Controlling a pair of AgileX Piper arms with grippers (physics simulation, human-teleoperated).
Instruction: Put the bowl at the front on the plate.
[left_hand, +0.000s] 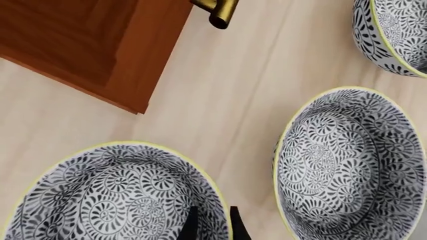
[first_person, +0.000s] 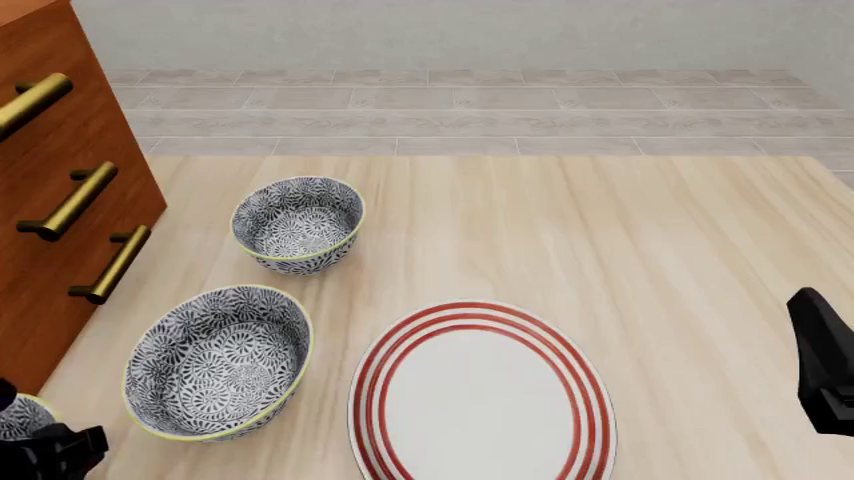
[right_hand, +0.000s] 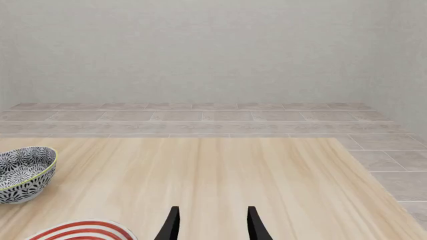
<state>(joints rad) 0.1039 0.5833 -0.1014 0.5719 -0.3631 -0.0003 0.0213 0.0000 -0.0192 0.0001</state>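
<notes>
- Pale wooden bench (first_person: 601, 230) runs back to grey tiles and a plain wall; a brown cabinet (first_person: 54, 200) with brass handles stands on its left edge.
- Far left in the front view, the bowl (first_person: 19, 414) sits on the bench at the near corner, mostly cut off by the frame and the left gripper (first_person: 51, 450) over it.
- Only the left wrist view shows that contact. The bowl (left_hand: 113, 195) fills the near part of the picture and the left gripper (left_hand: 213, 210) has its fingers narrowly parted astride the yellow-green rim, one inside and one outside. Whether they pinch it, I cannot tell.
- The step in hand looks like the grasp. Next comes a firm close on the rim, a lift, and a carry rightward past the middle bowl (first_person: 220, 360).
- That middle bowl stands just beside the plate's left edge, so the carry needs height to clear it. The far bowl (first_person: 298, 222) is further back, out of the way.
- The plate (first_person: 481, 395) lies bare, right of the bowls.
- At the right edge the right gripper (first_person: 821, 360) hangs idle, well apart from everything. Its wrist view shows what the front view cannot: the right gripper (right_hand: 213, 209) has its fingers spread with nothing between them.
</notes>
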